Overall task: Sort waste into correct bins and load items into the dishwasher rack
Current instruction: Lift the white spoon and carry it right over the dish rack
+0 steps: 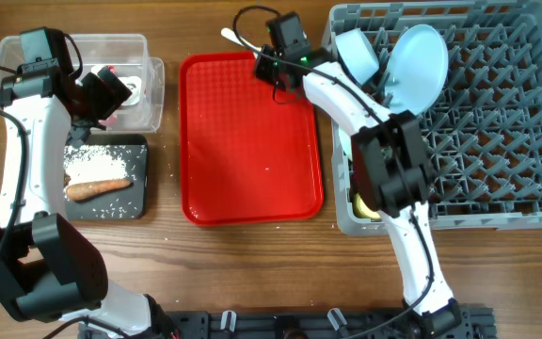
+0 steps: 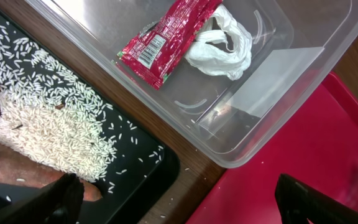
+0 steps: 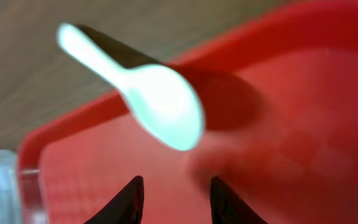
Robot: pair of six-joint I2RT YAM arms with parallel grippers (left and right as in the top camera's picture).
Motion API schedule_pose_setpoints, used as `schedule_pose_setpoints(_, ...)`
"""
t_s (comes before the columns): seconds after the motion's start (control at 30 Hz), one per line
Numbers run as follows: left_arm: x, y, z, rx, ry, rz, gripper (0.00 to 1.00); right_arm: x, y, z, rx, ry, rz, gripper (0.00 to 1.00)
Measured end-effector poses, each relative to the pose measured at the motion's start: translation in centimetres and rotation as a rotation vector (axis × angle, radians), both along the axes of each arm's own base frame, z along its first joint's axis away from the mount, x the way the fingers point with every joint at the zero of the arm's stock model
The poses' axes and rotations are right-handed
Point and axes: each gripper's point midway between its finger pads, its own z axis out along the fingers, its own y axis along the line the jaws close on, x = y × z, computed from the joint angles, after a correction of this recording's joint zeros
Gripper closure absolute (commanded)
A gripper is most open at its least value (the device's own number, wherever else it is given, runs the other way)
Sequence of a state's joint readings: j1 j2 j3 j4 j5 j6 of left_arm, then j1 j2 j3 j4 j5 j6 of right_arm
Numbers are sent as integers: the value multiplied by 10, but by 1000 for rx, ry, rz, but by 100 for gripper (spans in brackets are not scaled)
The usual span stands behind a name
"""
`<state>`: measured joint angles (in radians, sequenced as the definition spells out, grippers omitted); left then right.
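A white plastic spoon [image 3: 148,99] lies across the far rim of the red tray [image 1: 252,141]; it also shows in the overhead view [image 1: 236,40]. My right gripper [image 3: 174,202] is open and empty just short of the spoon's bowl, also seen from overhead [image 1: 269,64]. My left gripper [image 2: 179,199] is open and empty above the gap between the black tray [image 2: 148,168] and the clear bin [image 2: 278,81]. The clear bin holds a red wrapper [image 2: 166,37] and a crumpled white napkin [image 2: 222,43]. The black tray holds scattered rice [image 2: 48,124] and a brown sausage-like piece [image 1: 97,188].
A grey dishwasher rack [image 1: 497,122] stands at the right with a pale blue plate [image 1: 417,66] and a white bowl [image 1: 358,52] in it. A yellow item [image 1: 365,207] lies in the rack's front left corner. Loose rice grains lie on the wooden table.
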<state>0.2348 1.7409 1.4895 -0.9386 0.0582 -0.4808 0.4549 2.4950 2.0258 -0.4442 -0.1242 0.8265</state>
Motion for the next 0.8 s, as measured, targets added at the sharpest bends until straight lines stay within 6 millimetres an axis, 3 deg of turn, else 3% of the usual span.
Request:
schedule_pose_setpoints(0.03, 0, 0, 0, 0, 0, 0, 0, 0, 0, -4, 6, 6, -8, 63)
schedule_pose_setpoints(0.1, 0, 0, 0, 0, 0, 0, 0, 1, 0, -3, 12, 7, -23, 44)
schedule_pose_setpoints(0.2, 0, 0, 0, 0, 0, 0, 0, 10, 1, 4, 15, -44, -27, 40)
schedule_pose_setpoints(0.3, 0, 0, 0, 0, 0, 0, 0, 17, 1, 8, 17, -80, -38, 42)
schedule_pose_setpoints(0.43, 0, 0, 0, 0, 0, 0, 0, 24, -2, 13, 7, -116, -56, 51)
schedule_pose_setpoints(0.6, 0, 0, 0, 0, 0, 0, 0, 36, -5, 20, 9, -167, -82, 54)
schedule_pose_setpoints(0.8, 0, 0, 0, 0, 0, 0, 0, 37, -8, 18, 1, -171, -91, 61)
